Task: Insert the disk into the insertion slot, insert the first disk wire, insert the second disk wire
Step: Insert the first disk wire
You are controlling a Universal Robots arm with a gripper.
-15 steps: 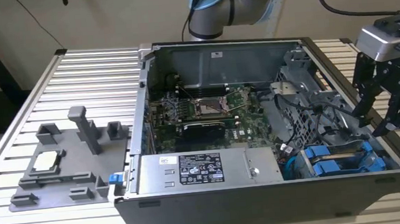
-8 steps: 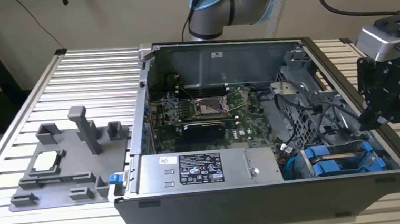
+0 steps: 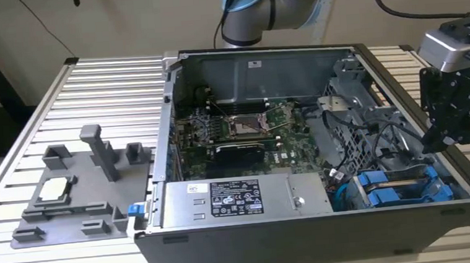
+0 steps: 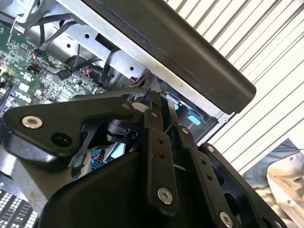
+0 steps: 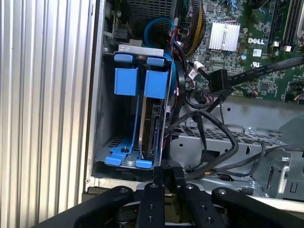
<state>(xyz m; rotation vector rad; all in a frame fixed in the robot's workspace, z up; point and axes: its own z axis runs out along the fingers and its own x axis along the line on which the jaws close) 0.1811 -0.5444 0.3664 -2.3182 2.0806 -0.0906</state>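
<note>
The disk (image 5: 153, 124) stands on edge in its blue carrier inside the insertion slot (image 5: 107, 156) of the grey drive cage, beside a second blue carrier (image 5: 126, 80) with nothing in it. In the exterior view the cage (image 3: 398, 189) sits at the front right corner of the open computer case. My gripper (image 3: 432, 144) hangs over the case's right wall, above and behind the cage. Its fingers (image 5: 164, 176) are closed, and I see a black cable held between them in both wrist views (image 4: 154, 97). A loose black wire with a black plug (image 5: 219, 78) lies over the metal beside the cage.
A motherboard (image 3: 235, 128) fills the case's middle and a grey power-supply box (image 3: 235, 199) lies along the front. Black cables (image 5: 213, 137) loop between cage and board. A grey fixture plate (image 3: 78, 192) rests on the slatted table at the exterior view's left.
</note>
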